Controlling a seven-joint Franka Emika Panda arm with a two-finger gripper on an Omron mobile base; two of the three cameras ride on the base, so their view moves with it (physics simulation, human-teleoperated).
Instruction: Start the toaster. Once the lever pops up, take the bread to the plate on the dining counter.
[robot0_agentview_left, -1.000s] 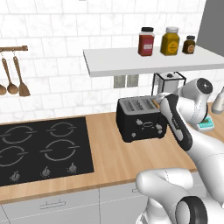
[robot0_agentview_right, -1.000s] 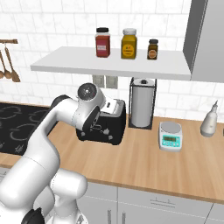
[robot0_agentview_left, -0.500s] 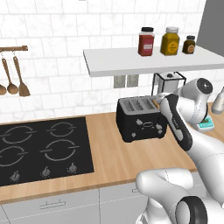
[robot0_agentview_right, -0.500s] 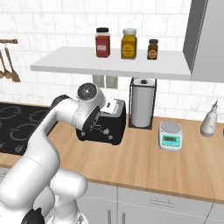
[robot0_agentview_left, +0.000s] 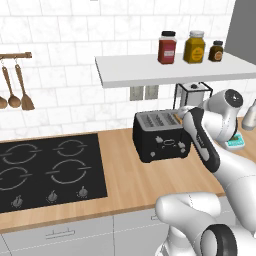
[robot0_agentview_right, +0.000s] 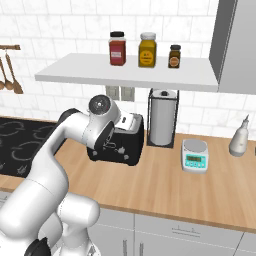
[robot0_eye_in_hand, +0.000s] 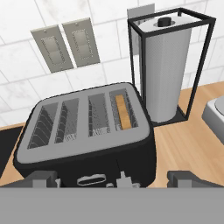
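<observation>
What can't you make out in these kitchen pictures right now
- Toaster levers: too small in the left base view; its front is cut off in the hand view.
- Toaster's left side: covered by the arm in the right base view.
- Bread: just its top edge shows, the rest sits in the slot.
- Jar labels: too small to read.

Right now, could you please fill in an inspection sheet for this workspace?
Surface: light wood counter, black cooktop at its left end.
Job's things: black four-slot toaster against the wall; bread sunk in its slot nearest the paper towel holder.
Clutter: kitchen scale and a soap dispenser further right.
Tool: tool open, fingertips low in front of the toaster's face, holding nothing.
Cables: nothing seen.
Surroundings: white tiled wall with two switch plates; shelf carrying three jars; wooden spoons hanging left.
</observation>
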